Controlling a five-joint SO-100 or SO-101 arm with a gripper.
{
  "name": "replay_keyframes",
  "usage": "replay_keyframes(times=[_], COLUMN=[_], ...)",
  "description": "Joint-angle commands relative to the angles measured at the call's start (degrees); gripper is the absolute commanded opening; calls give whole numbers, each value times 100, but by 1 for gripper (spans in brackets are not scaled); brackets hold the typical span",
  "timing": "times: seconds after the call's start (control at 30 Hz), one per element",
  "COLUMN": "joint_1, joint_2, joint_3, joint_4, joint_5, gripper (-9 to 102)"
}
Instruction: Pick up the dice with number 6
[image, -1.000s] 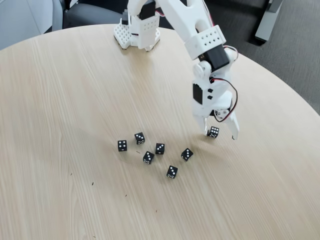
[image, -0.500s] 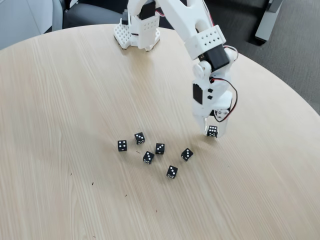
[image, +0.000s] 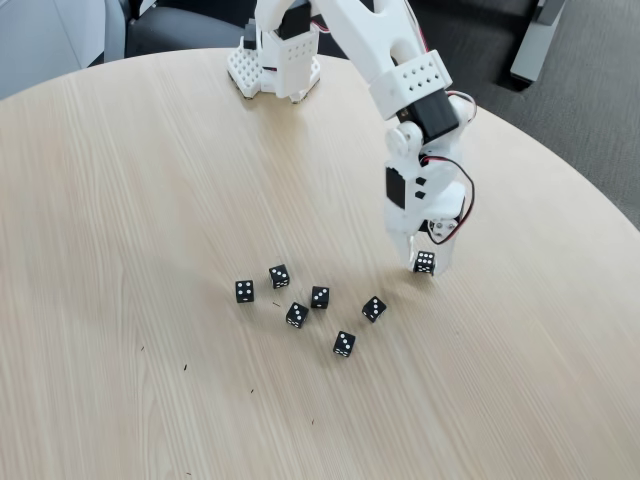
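The hand (image: 427, 263), open a second ago, now clamps the dice with number 6 (image: 425, 262) on the surface (image: 150, 180); lifting seems next.

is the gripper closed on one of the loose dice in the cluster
No, the gripper is shut on the dice with number 6, right of the six clustered dice.

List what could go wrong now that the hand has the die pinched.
1. The hand grips the dice with number 6 only at its fingertips, low on the table; it may twist or slip out during the lift.
2. A dropped die could roll into the six other dice nearby and become hard to tell apart.
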Motion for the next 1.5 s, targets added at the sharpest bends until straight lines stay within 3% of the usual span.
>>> replay_keyframes(times=[0.0,0.4,0.87,1.17,1.47], joint_1=[211,1283,2197,2206,2479], joint_2=[536,3296,6609,8974,10090], joint_3=[-53,53,308,2426,4676], joint_4=[176,1195,3226,3305,3243], joint_5=[26,-1072,-2733,-3516,-4192], gripper=[0,0,0,0,0])
